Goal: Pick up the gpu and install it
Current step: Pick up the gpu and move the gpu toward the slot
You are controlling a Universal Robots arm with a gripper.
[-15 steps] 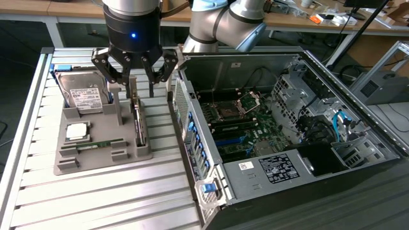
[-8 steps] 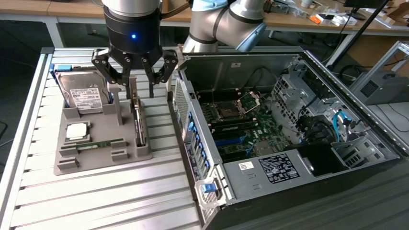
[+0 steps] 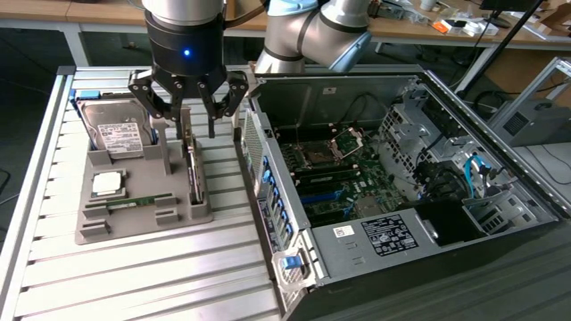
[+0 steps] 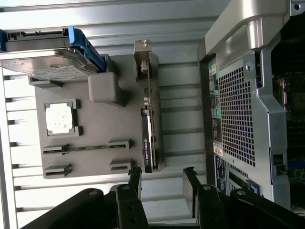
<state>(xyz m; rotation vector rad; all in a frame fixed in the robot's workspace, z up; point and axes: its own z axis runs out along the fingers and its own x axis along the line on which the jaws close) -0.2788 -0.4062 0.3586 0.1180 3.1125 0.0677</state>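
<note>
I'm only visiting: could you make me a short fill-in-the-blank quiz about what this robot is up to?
The gripper hangs right above the ___.
Its jaws are ___.
The hard drive stands in a ___ holder.
Missing words: gpu; open; gray.

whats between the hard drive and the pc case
The gpu, standing on edge in the grey holder, lies between the hard drive and the computer case in the exterior view; the open pincer hangs above it.
</note>
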